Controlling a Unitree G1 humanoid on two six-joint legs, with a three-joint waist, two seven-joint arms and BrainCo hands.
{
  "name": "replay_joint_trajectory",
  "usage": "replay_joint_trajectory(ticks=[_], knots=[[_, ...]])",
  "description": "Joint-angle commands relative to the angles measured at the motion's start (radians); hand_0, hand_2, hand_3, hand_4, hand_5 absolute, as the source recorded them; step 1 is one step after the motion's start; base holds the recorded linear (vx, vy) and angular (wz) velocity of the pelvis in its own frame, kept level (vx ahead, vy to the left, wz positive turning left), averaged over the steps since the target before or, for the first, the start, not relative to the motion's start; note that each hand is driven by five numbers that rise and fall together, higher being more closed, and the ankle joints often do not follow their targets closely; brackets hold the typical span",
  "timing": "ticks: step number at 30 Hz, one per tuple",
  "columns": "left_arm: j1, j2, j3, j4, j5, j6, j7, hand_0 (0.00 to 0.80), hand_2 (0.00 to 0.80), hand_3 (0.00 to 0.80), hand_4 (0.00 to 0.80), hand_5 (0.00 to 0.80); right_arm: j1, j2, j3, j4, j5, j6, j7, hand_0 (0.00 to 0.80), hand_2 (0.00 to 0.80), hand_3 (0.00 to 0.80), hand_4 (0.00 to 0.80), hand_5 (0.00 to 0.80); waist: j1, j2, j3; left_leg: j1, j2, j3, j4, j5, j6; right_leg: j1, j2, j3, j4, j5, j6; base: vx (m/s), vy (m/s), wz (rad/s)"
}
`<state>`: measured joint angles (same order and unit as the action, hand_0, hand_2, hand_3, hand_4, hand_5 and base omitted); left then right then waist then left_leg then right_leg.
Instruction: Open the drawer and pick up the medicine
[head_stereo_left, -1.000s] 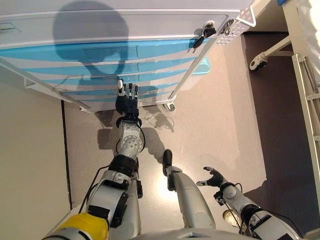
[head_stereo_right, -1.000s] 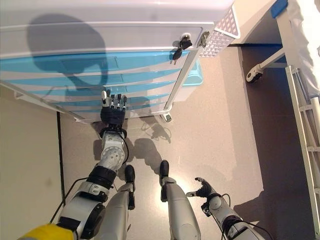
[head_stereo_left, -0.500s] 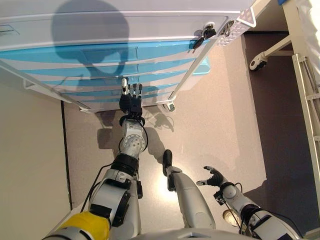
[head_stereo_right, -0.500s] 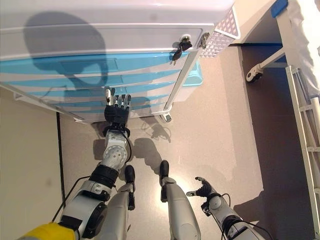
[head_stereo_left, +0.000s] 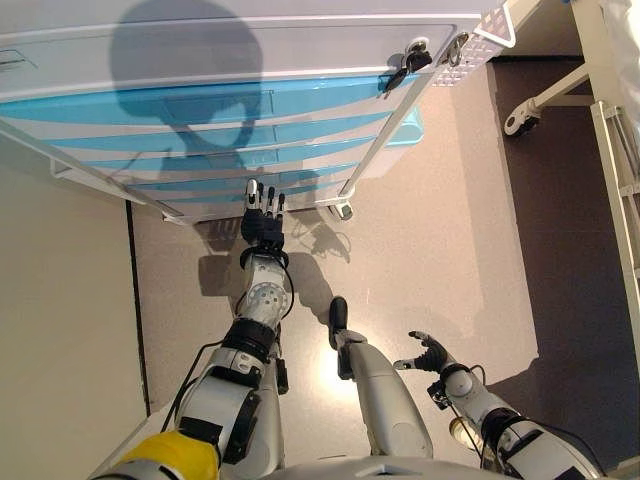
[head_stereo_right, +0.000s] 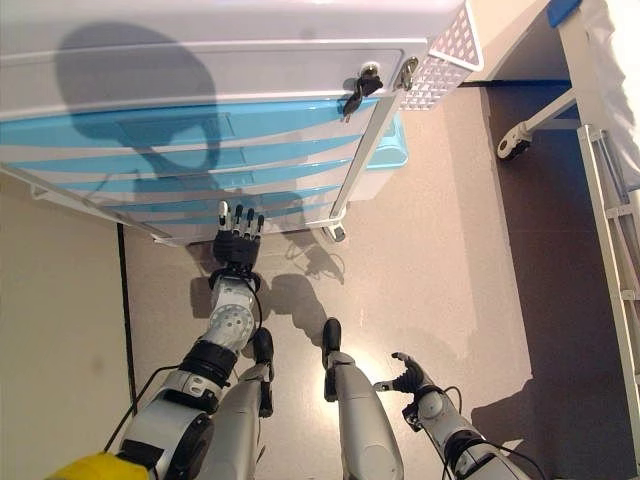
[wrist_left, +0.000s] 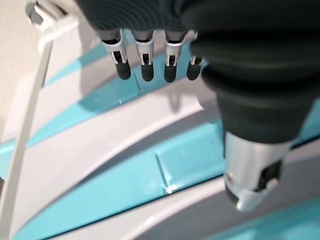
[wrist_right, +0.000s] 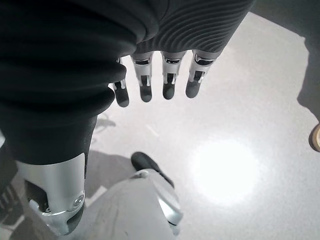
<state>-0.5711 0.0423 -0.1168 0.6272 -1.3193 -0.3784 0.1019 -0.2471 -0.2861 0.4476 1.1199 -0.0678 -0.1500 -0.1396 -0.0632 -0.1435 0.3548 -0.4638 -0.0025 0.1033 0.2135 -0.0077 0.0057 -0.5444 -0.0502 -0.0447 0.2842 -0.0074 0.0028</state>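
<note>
Bright overhead light; a dark round shadow falls on the cabinet (head_stereo_left: 250, 60); glare spots the floor (wrist_right: 225, 170); wrist views blur.

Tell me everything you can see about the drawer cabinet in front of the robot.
The cabinet is white with a stack of light-blue drawers, all shut. Keys hang from a lock at its upper right corner, by a perforated white side basket. It stands on castors. The left hand, fingers straight, reaches toward the lowest drawers; contact is unclear.
</note>
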Motion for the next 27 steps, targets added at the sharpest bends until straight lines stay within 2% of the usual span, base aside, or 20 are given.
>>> replay_joint_trajectory(ticks=[1,11,21,27], knots=[[-0.022,-0.013,0.029,-0.038,0.032,-0.008,-0.024,0.0,0.0,0.0,0.0,0.0,0.011,-0.027,0.022,-0.022,-0.006,0.007,-0.01,0.0,0.0,0.0,0.0,0.0,0.003,0.008,-0.007,-0.029,-0.032,-0.054,-0.014,-0.007,0.014,-0.005,0.018,-0.022,0.006,0.047,0.043,0.0,0.0,0.0],[-0.023,0.006,0.053,-0.022,0.048,-0.01,-0.028,0.0,0.0,0.0,0.0,0.0,0.016,-0.028,0.025,-0.017,-0.011,0.006,-0.007,0.0,0.0,0.0,0.0,0.0,0.006,0.003,-0.012,-0.031,-0.03,-0.054,-0.018,-0.002,0.012,-0.005,0.019,-0.026,0.0,0.05,0.043,0.0,0.0,0.0],[-0.085,0.048,0.037,-0.119,0.09,-0.026,-0.031,0.0,0.0,0.0,0.0,0.0,0.02,-0.047,0.022,-0.009,-0.023,0.007,0.007,0.0,0.0,0.0,0.0,0.0,0.001,0.008,-0.019,-0.037,-0.031,-0.054,-0.014,-0.003,0.011,-0.006,0.02,-0.023,0.001,0.05,0.043,0.0,0.0,0.0],[-0.152,0.082,0.042,-0.122,0.088,-0.036,-0.03,0.0,0.0,0.0,0.0,0.0,0.029,-0.059,0.026,0.003,-0.031,0.006,0.017,0.0,0.0,0.0,0.0,0.0,-0.005,0.011,-0.028,-0.039,-0.031,-0.054,-0.009,-0.007,0.011,-0.007,0.019,-0.022,0.003,0.048,0.043,0.0,0.0,0.0]])
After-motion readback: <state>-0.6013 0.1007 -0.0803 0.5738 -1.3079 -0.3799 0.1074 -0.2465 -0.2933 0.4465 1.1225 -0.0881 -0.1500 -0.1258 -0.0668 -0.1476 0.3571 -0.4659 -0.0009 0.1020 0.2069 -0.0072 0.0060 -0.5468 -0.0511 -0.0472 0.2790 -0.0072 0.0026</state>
